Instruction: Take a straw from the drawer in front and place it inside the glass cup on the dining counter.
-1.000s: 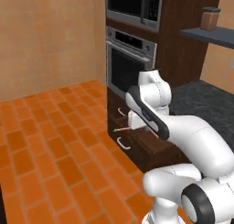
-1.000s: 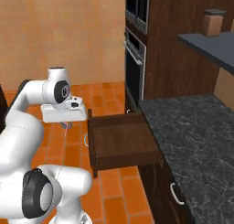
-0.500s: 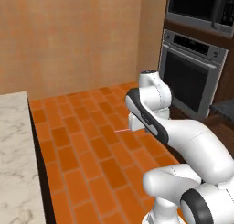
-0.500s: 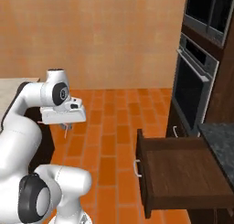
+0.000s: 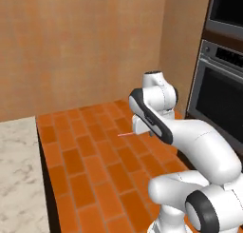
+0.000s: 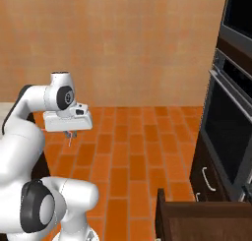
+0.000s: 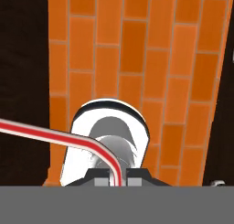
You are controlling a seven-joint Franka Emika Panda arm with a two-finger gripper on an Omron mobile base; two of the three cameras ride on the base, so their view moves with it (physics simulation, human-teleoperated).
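The gripper (image 7: 116, 179), low centre in the hand view, pinches the straw (image 7: 55, 135); the counter (image 5: 16, 179) lies lower left.

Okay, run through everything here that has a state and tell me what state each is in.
claw: shut on the straw.
straw: held at its bent end, sticking out sideways above the brick floor.
drawer: pulled open.
oven door: closed.
dining counter: marble top at the left edge, nothing on the part shown.
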